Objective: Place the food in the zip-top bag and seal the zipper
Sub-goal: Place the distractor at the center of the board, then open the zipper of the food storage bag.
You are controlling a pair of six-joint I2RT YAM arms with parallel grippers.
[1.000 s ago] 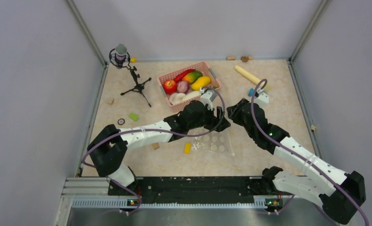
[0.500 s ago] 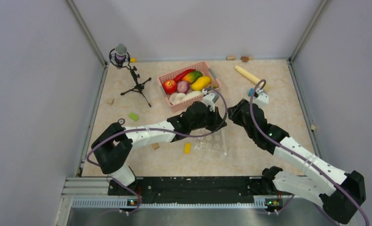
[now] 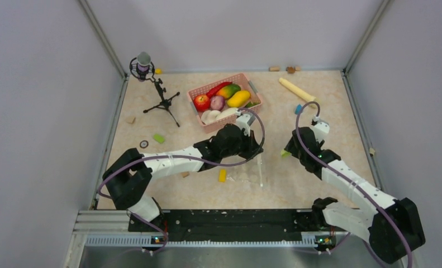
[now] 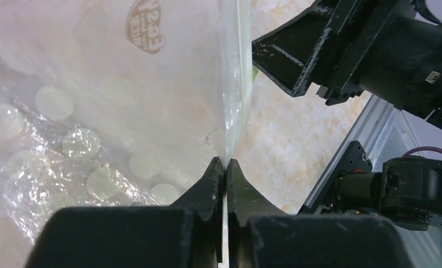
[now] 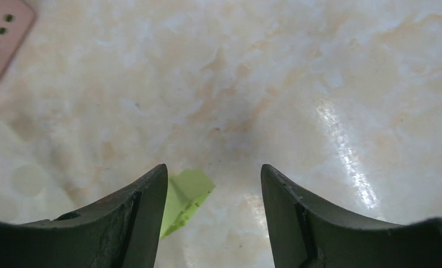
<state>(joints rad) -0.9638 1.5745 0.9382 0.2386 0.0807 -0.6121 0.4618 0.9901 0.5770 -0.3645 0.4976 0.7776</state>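
The food [image 3: 218, 101] lies in a pink basket [image 3: 250, 84]: red apple, purple onion, mangoes, chili and white pieces. The clear dotted zip-top bag [image 3: 243, 172] [image 4: 95, 111] lies on the table just in front of it. My left gripper [image 3: 257, 151] [image 4: 225, 162] is shut on the bag's edge, and the zipper [image 4: 236, 84] stands up as a thin strip from the fingertips. My right gripper [image 3: 289, 151] [image 5: 214, 173] hangs open over bare table to the right of the bag, holding nothing. A light green block [image 5: 186, 196] lies by its left finger.
A microphone on a small tripod [image 3: 151, 84] stands at the back left. Small blocks lie about: yellow [image 3: 222, 175], green [image 3: 159, 138], tan [image 3: 184, 173]. A pale wooden rod [image 3: 294, 88] lies at the back right. Grey walls close in the table.
My left gripper has shut on the bag's edge. My right gripper has opened wider and pulled back to the right, away from the bag.
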